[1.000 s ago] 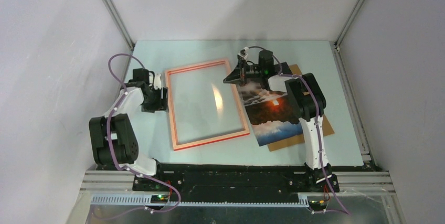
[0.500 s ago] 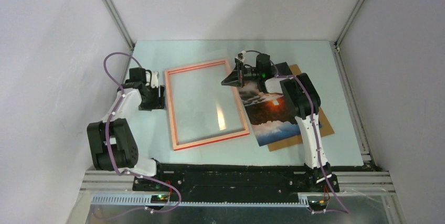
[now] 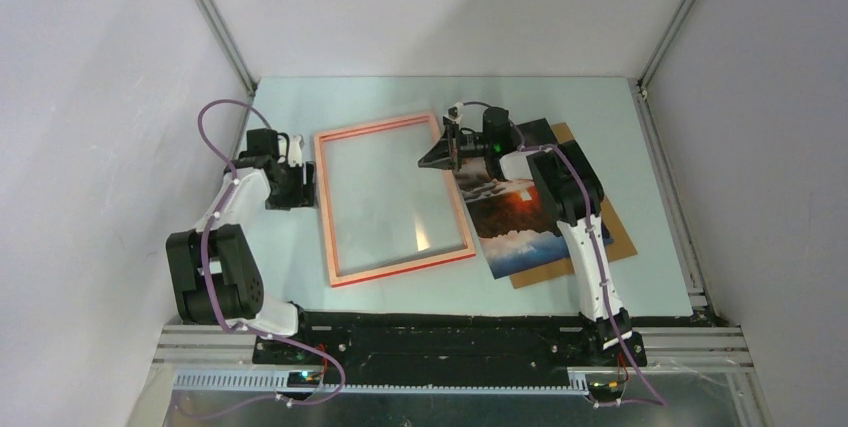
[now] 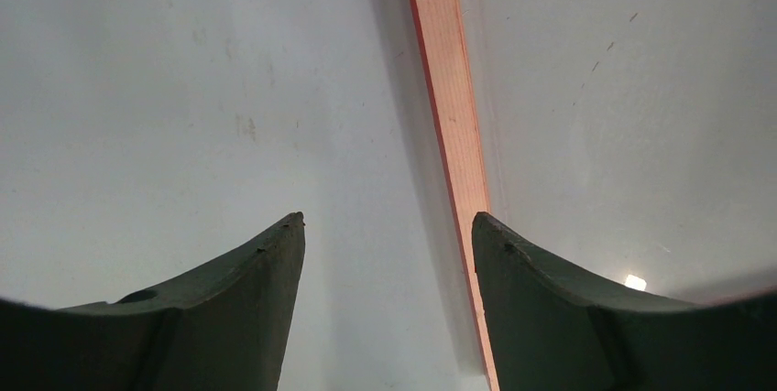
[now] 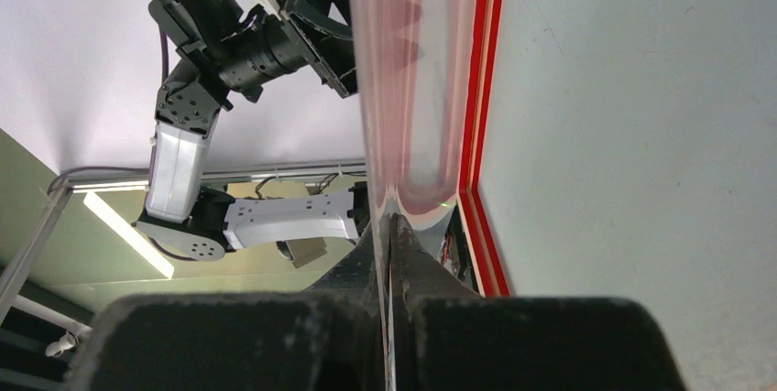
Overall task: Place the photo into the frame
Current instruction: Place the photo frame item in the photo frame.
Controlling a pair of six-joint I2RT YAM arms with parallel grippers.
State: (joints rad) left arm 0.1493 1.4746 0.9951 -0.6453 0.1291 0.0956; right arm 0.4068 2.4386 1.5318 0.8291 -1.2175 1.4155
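Observation:
The frame (image 3: 324,207), red with a clear pane, lies flat at the table's middle. The photo (image 3: 515,217) lies to its right on a brown backing board (image 3: 622,239). My right gripper (image 3: 447,150) is shut on the clear pane's edge, over the frame's far right corner. In the right wrist view the gripper (image 5: 389,222) pinches the glossy sheet (image 5: 403,89) edge-on, beside the red frame rail (image 5: 481,89). My left gripper (image 3: 305,182) is open and empty at the frame's left rail. In the left wrist view the gripper (image 4: 385,219) has its right finger over that rail (image 4: 449,89).
The backing board sticks out from under the photo towards the table's right side. Grey enclosure walls stand close on the left, right and back. The arm bases sit along the near edge.
My right gripper has moved a little down with the pane's edge in it. The left arm shifted slightly and the frame has stayed in place.

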